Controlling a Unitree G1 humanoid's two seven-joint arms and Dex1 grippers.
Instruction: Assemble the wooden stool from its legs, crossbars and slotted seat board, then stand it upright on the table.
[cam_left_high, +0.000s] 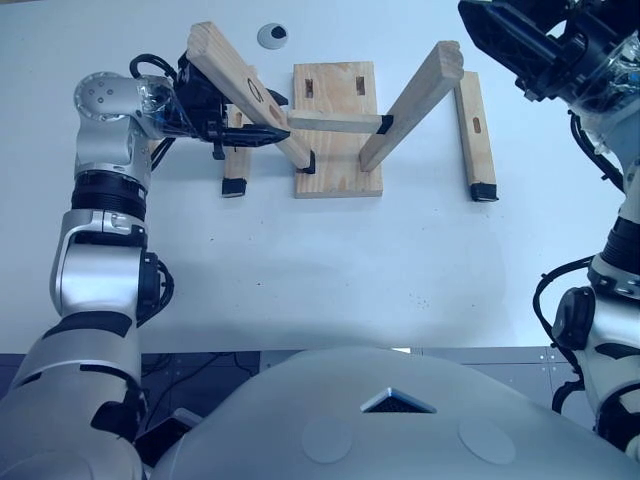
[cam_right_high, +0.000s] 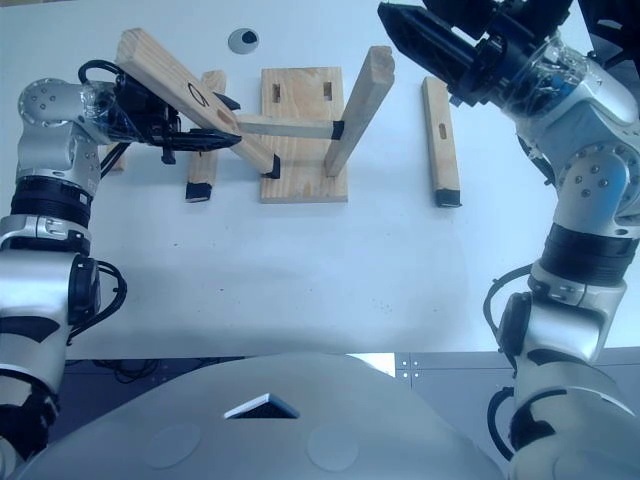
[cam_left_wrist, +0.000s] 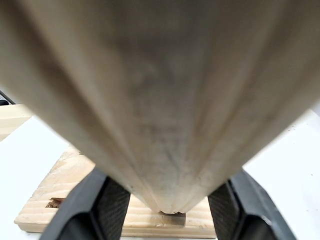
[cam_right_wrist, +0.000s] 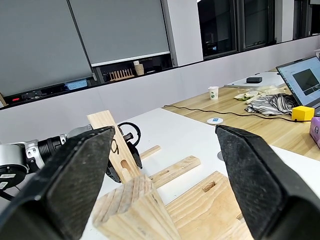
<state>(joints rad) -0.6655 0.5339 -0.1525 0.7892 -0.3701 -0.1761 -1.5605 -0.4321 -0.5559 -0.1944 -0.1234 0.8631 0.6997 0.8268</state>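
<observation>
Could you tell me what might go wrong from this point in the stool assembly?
The left end effector clamps just one tilted leg, so the crossbar joint to the second leg could twist apart. The right end effector is open near the second leg's top; closing off-centre might push the frame over. The leaning legs' lower ends appear to rest on the seat board and could shove it.
</observation>
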